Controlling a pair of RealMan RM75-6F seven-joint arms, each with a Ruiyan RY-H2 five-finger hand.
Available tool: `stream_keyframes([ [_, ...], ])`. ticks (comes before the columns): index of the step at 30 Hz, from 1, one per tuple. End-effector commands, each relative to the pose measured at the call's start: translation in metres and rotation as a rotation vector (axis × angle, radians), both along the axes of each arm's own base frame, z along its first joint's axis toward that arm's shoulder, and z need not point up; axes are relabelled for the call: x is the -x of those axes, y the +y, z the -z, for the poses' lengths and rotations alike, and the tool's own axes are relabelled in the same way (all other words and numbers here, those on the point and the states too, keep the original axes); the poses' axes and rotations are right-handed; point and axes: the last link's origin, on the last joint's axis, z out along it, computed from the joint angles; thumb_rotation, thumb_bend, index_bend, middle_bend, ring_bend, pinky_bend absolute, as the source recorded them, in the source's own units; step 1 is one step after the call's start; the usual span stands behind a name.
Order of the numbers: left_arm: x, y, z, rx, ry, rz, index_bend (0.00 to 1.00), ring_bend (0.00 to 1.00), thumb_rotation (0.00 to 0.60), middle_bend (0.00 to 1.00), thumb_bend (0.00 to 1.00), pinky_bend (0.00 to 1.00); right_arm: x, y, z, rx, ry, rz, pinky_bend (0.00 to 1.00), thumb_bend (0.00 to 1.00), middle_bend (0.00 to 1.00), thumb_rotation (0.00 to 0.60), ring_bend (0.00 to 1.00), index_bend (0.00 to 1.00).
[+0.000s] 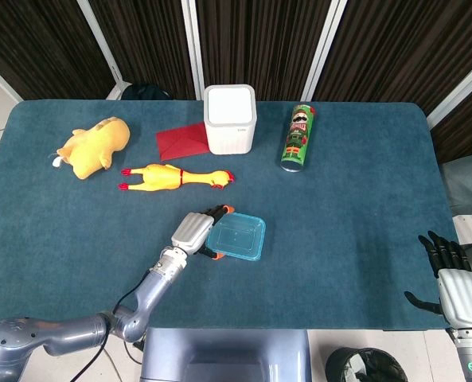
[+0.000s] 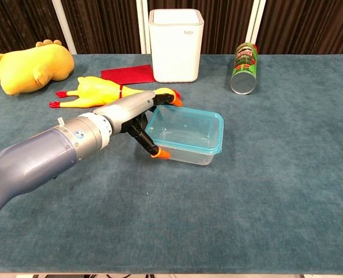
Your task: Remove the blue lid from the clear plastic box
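Chest view gives us the clearest look at the clear plastic box (image 2: 188, 139): a shallow see-through tub with its blue lid (image 2: 185, 128) seated on top, sitting near the middle of the blue table (image 2: 246, 202) and turned slightly askew. Our left hand (image 2: 137, 113) reaches in from the left, palm at the box's left edge, its orange-tipped fingers (image 2: 161, 153) spread along that side and touching the lid's rim; we cannot tell whether they actually grip it. Our right hand (image 1: 452, 278) hangs off the table's right front corner in the head view, fingers apart, holding nothing. Around the box, from the left, we see a yellow plush toy (image 2: 29, 66), a rubber chicken (image 2: 110, 91) just behind our left hand, a red cloth (image 2: 128, 73), a white bin (image 2: 176, 36) and a green can (image 2: 244, 61).
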Motion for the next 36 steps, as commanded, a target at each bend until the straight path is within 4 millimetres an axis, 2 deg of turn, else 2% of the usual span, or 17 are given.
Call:
stream_keyframes([
  [1, 0.000, 0.003, -0.003, -0.001, 0.011, 0.044, 0.26, 0.30, 0.600, 0.30, 0.22, 0.44, -0.005, -0.002, 0.001, -0.001, -0.002, -0.021, 0.00, 0.22, 0.00, 0.600, 0.00, 0.00],
  [8, -0.005, 0.008, -0.010, 0.038, 0.023, 0.101, 0.26, 0.30, 0.600, 0.29, 0.22, 0.44, -0.027, -0.008, 0.011, -0.034, 0.000, -0.093, 0.00, 0.22, 0.00, 0.600, 0.00, 0.00],
  [21, -0.022, 0.004, -0.015, 0.109, 0.033, 0.149, 0.26, 0.30, 0.600, 0.29, 0.22, 0.44, -0.071, -0.029, 0.056, -0.116, -0.012, -0.211, 0.00, 0.22, 0.00, 0.600, 0.00, 0.00],
  [31, -0.035, -0.003, -0.010, 0.151, 0.041, 0.162, 0.26, 0.30, 0.600, 0.29, 0.22, 0.44, -0.101, -0.034, 0.094, -0.161, -0.116, -0.179, 0.00, 0.22, 0.00, 0.600, 0.00, 0.00],
  [36, -0.039, -0.009, -0.008, 0.183, 0.030, 0.144, 0.26, 0.30, 0.600, 0.29, 0.22, 0.44, -0.110, -0.033, 0.108, -0.171, -0.158, -0.142, 0.00, 0.22, 0.00, 0.600, 0.00, 0.00],
])
